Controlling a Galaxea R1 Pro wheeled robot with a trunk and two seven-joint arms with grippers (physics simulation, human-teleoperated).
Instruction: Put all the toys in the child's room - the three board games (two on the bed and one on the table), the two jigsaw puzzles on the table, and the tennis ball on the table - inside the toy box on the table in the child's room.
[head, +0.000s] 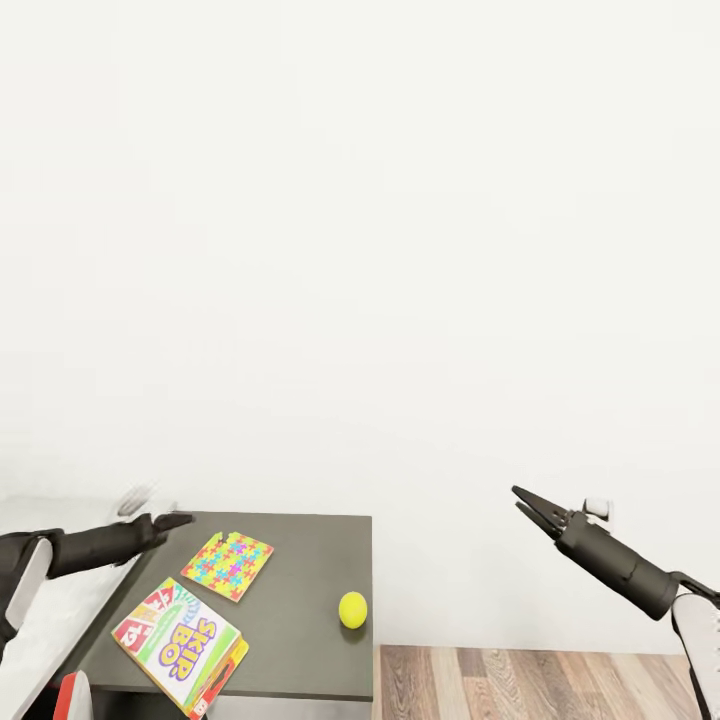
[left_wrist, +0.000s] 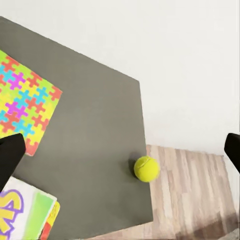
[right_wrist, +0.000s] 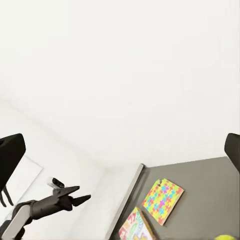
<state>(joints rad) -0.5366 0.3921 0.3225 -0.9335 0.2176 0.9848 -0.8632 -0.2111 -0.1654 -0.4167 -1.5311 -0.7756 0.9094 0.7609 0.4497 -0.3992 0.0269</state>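
Head view, lower left of the frame: the dark grey table (head: 300, 560) carries a jigsaw puzzle (head: 228, 565), the SKIP-BO board game (head: 180, 640) overhanging its front edge, and the tennis ball (head: 352, 610) near the right edge. The left gripper (head: 165, 521) hovers empty; its jaws are wide open. The right gripper (head: 525, 506), at lower right, holds nothing, jaws wide open.

The left gripper (head: 172, 521) reaches in from the lower left, fingers wide apart. The right gripper (head: 528, 505) points up-left from lower right, wide open.
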